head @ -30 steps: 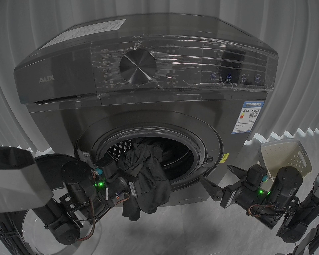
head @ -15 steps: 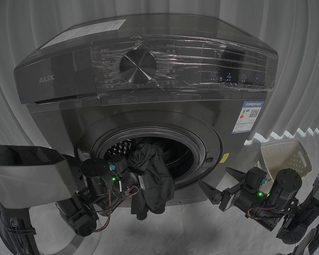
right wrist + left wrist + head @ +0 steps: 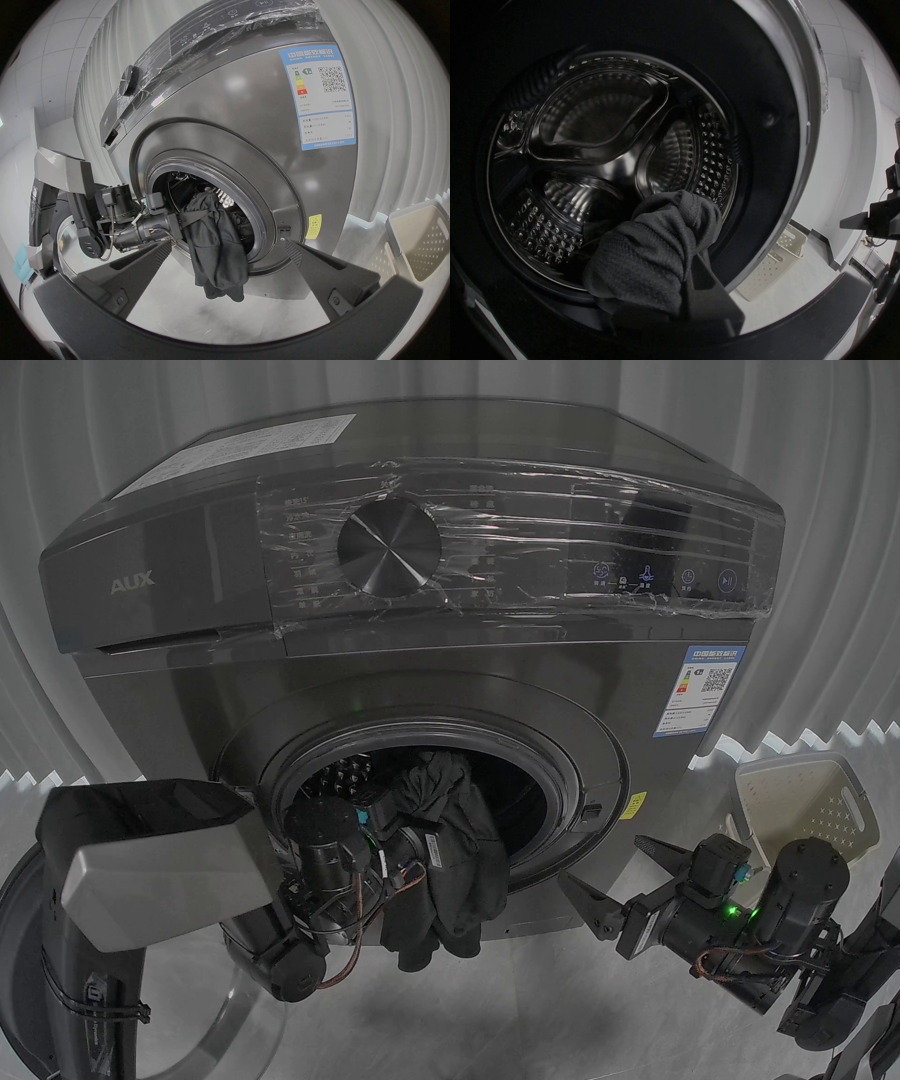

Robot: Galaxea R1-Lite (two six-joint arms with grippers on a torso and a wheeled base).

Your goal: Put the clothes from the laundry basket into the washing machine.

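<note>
At the open mouth of the washing machine (image 3: 469, 669), partway through loading. Clenched in the left claw (image 3: 187, 218): a dark garment (image 3: 455, 866), bunched at the top just inside the machine's opening, the rest hanging down over the lower lip and outside the machine's front. Not yet dropped into the drum (image 3: 604, 140). Judging from the left wrist view, nothing else lying in there, only bare perforated metal behind the held cloth. Door (image 3: 202, 1021) swung wide to the machine's left, so no obstacle on that side.

Just right of the machine, on the floor beside its front corner, the laundry basket (image 3: 806, 810), upright, open top facing up. No clothes to be seen in it, though with its near edge hidden behind the right arm. Low in front of the machine's right corner, the right claw (image 3: 609, 866), spread wide and grasping nothing, well apart from the garment.

Probably the last piece, then, or the only one. Left to do: carry deeper into the machine, get the trailing part over the lip, let go, pull back. Some risk of the hanging part sliding out onto the floor if released too near the lip.
</note>
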